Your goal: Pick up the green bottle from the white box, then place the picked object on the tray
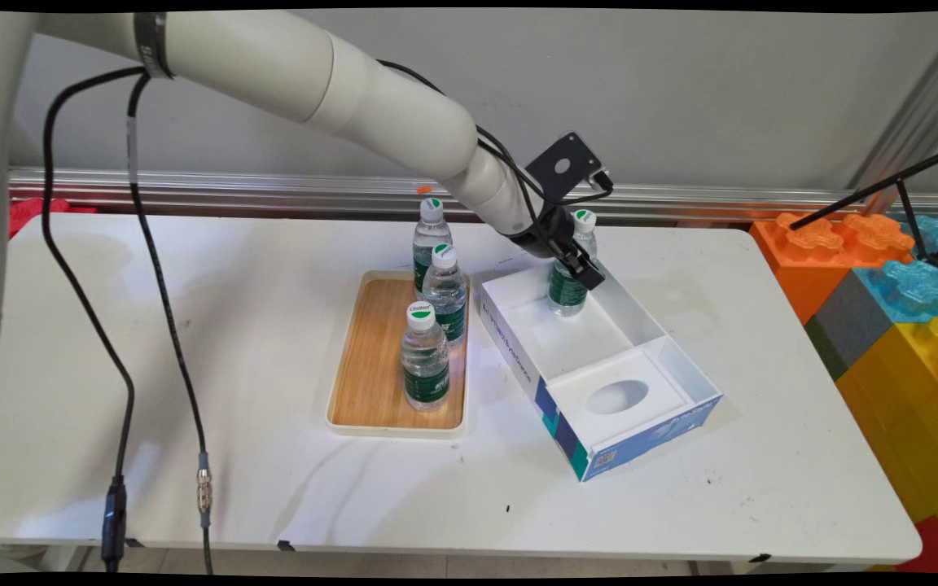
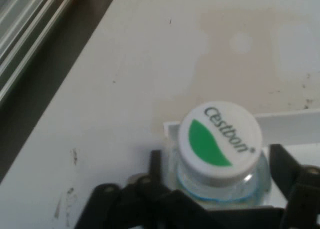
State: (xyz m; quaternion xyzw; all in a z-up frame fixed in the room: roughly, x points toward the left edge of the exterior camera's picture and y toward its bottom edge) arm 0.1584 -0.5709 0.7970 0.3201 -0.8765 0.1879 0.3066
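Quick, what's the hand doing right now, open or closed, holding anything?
Hand: around the clear plastic water bottle with the white-and-green cap in the white open box; whether it grips cannot be told.

— Where's the arm [image 1: 371, 98]?
— Reaching in from upper left, sloping down to the right, wrist bent downward.
— And the hand [image 1: 579, 264]?
— Low, its fingers [image 2: 282, 164] spread well apart.

bottle [image 2: 220, 154]: body below neck mostly hidden by cap and gripper in hand view | fingers [image 2: 282, 164]: tips in frame, contact unclear | gripper [image 1: 576, 262] hides bottle's middle in main view | box [image 1: 599, 358] lettering too small to read
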